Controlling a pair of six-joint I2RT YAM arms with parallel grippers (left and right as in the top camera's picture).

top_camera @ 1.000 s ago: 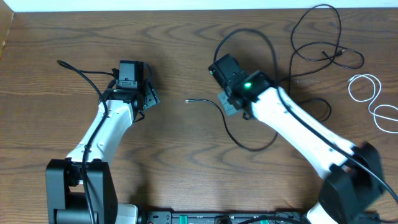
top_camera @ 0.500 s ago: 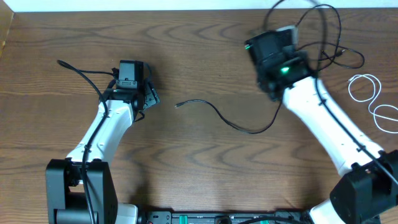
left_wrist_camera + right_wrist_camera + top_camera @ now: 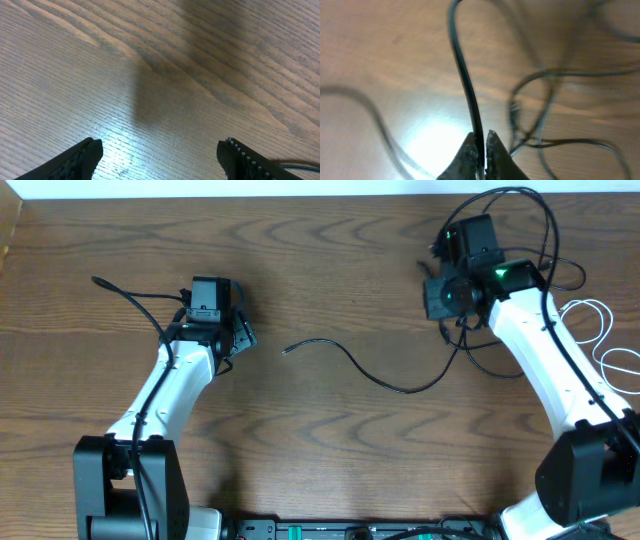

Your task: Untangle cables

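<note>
One black cable [image 3: 350,365] lies across the middle of the table, its free end [image 3: 286,350] pointing left and its other part rising to my right gripper [image 3: 447,292]. The right wrist view shows that gripper [image 3: 481,142] shut on this black cable [image 3: 462,75], which runs up between the fingertips. A tangle of more black cables [image 3: 515,250] loops behind and beside the right arm at the far right. The white cable [image 3: 600,340] lies coiled at the right edge. My left gripper [image 3: 238,335] hovers open over bare wood at the left, nothing between its fingers [image 3: 82,157].
A thicker black wire [image 3: 130,298] trails from the left arm toward the far left. The table's far edge [image 3: 300,196] runs along the top, and the arm bases [image 3: 130,480] stand at the near edge.
My right gripper has travelled from the table's middle up to the far right, pulling the black cable with it; the cable now lies stretched out. The left arm has not moved.
</note>
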